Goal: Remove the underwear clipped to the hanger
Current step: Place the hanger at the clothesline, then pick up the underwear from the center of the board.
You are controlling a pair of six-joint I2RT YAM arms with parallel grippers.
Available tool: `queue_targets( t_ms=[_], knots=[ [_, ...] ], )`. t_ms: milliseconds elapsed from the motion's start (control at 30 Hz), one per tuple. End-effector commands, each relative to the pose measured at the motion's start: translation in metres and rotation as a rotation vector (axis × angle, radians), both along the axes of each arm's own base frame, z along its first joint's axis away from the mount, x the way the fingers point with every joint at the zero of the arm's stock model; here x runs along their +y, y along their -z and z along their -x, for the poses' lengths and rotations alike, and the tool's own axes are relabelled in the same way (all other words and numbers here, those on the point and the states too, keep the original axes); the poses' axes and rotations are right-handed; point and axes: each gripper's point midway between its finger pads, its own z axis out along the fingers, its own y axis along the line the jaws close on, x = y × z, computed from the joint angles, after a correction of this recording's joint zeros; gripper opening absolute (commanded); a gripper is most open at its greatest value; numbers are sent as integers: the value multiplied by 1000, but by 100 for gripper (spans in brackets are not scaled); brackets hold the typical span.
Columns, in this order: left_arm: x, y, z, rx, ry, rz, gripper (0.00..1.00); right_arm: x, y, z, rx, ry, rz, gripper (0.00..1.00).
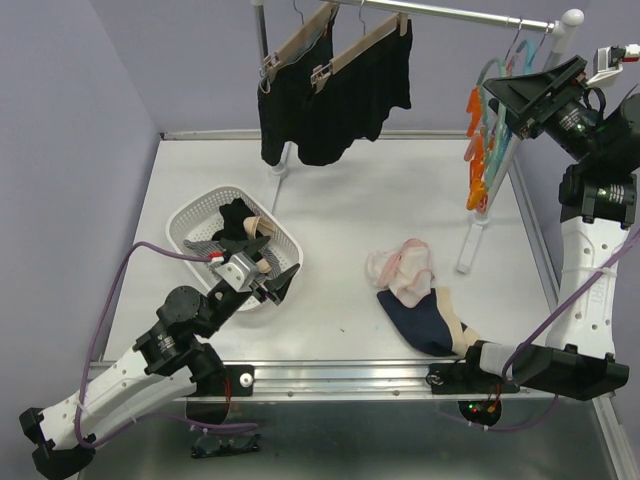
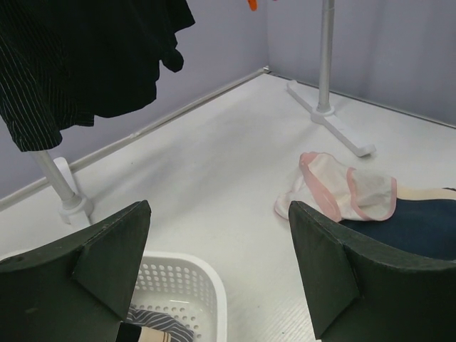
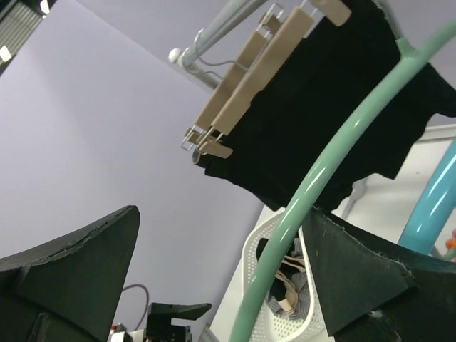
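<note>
While 2 black shorts [image 1: 338, 100] hang vertical, hems down | left jaws spread | right jaws spread

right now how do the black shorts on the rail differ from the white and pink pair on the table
The black shorts hang clipped to wooden hangers; the white-pink pair lies crumpled on the table. The black shorts are dark and large; the white-pink pair is pale and far smaller. Both are soft cloth.

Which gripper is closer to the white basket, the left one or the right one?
Left. The left gripper hovers over the near right corner of the white basket. The right gripper is far from it, raised beside the coloured hangers.
</note>
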Motion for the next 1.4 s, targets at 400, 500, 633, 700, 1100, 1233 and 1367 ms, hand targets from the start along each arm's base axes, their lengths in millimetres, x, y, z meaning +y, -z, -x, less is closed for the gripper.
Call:
queue_targets(
  t_ms=[400, 500, 633, 700, 1100, 1233, 1367],
  knots=[
    [-3, -10, 2, -25, 20, 33, 90, -53, 1, -8, 14, 391, 133, 100],
    [-5, -7, 1, -19, 20, 24, 90, -61, -3, -3, 3, 449, 154, 100],
    [-9, -2, -1, -5, 24, 10, 90, -67, -12, 11, -38, 514, 193, 100],
    [-12, 3, -4, 9, 24, -4, 91, -67, -17, 20, -67, 531, 215, 100],
    [-52, 16, -14, 161, 97, 14, 98, -44, 6, 103, -271, 519, 618, 100],
    [-73, 21, -21, 252, 115, 39, 91, -22, 46, 133, -406, 390, 896, 100],
    [-102, 49, -31, 369, 101, 4, 88, -11, 84, 152, -428, 302, 1005, 100]
  ],
)
